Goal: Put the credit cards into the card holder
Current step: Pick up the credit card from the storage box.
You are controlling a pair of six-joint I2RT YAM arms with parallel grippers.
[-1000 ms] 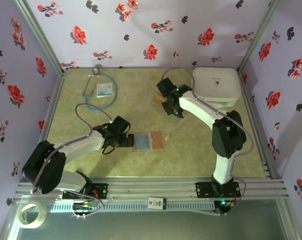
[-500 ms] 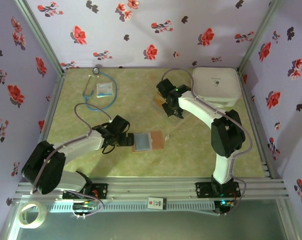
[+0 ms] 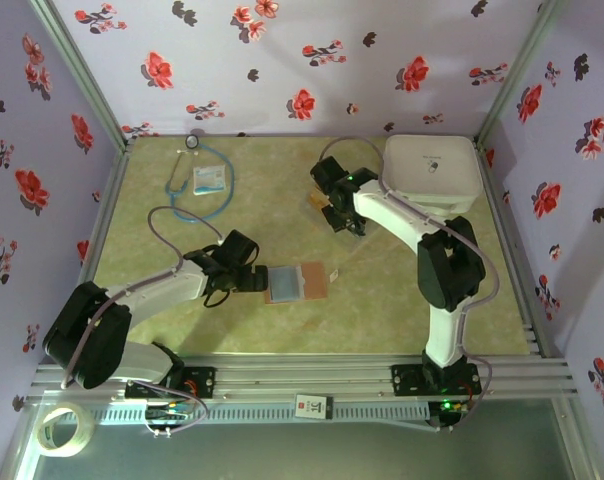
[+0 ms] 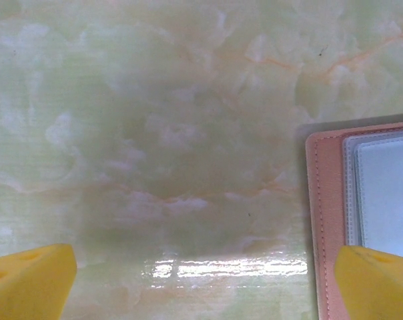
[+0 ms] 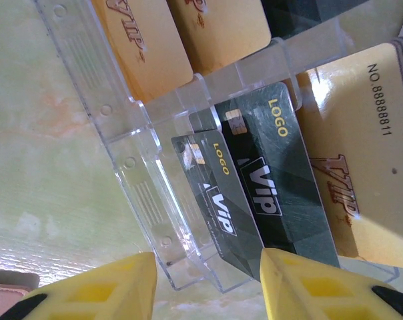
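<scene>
left gripper (image 4: pixel 201 287): wide open, nothing between the fingers, just bare table under it
card holder (image 4: pixel 329 220): lying flat and open, pinkish edge right beside one left fingertip; the top cam gets the whole thing spread out just in front of that gripper
right gripper (image 5: pixel 203 283): open too, hovering over the cards, gripping nothing
credit cards (image 5: pixel 261 193): black VIP ones plus gold ones, sitting in a clear rack (image 5: pixel 138 180) just ahead of the right fingers; from the top cam they're just a tan smudge
</scene>
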